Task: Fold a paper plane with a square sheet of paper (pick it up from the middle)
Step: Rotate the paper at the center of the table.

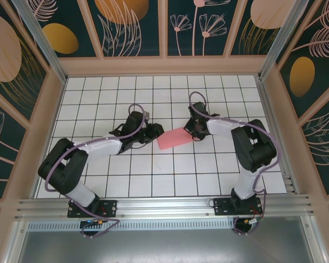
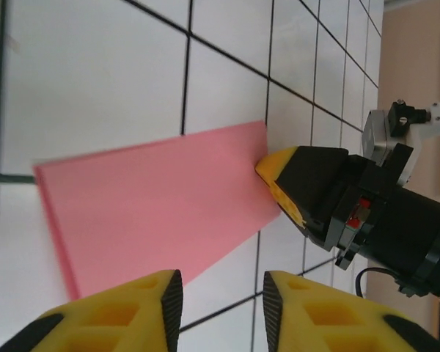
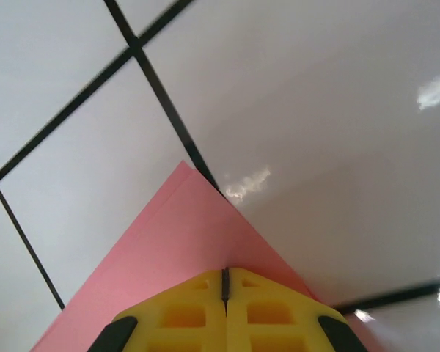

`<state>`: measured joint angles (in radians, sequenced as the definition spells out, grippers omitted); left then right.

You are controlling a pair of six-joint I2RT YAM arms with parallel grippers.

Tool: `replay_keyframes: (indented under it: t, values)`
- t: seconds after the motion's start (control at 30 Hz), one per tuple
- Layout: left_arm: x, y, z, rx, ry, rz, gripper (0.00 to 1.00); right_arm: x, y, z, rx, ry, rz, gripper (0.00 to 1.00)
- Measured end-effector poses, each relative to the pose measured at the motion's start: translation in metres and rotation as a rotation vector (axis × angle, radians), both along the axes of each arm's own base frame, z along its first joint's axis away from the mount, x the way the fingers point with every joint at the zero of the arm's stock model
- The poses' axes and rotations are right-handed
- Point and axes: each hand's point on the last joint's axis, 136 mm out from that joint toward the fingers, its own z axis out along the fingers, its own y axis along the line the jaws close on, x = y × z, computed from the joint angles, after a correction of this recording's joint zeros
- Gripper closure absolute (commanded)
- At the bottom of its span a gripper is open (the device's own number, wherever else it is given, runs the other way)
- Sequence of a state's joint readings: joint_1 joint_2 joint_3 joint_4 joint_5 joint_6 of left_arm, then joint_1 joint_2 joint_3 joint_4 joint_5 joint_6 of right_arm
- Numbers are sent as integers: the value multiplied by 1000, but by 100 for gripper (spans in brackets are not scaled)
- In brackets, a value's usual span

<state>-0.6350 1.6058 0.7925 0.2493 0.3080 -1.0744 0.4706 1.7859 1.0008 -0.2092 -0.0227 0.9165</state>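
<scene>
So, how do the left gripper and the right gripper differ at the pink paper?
The left gripper has its fingers apart, with a gap; the right gripper has them shut together. The left gripper is at one side of the pink paper; the right gripper meets the opposite edge with its tip. Both have yellow fingers.

I work in a robot lab cell: a white gridded counter (image 1: 170,181), an aluminium rail (image 1: 164,207) along its near edge, and wood-framed leaf-printed panels (image 1: 131,27) boxing it in.
</scene>
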Motion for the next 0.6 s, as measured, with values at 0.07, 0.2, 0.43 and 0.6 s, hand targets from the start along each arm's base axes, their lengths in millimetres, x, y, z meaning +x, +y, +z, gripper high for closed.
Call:
replay_keyframes:
  t: [0.07, 0.2, 0.43, 0.6]
  values:
    - [-5, -11, -4, -18, 13, -19, 74, 0, -2, 9, 37, -40, -3, 95]
    - [-14, -27, -12, -43, 40, -47, 81, 0, 0, 42, 152, -170, 30, 95]
    - [-21, -37, -32, -44, 92, -47, 90, -35, 19, 48, 301, -226, 163, 96]
    - [-27, -41, -52, -23, 133, -52, 92, -66, 38, 31, 360, -166, 266, 98]
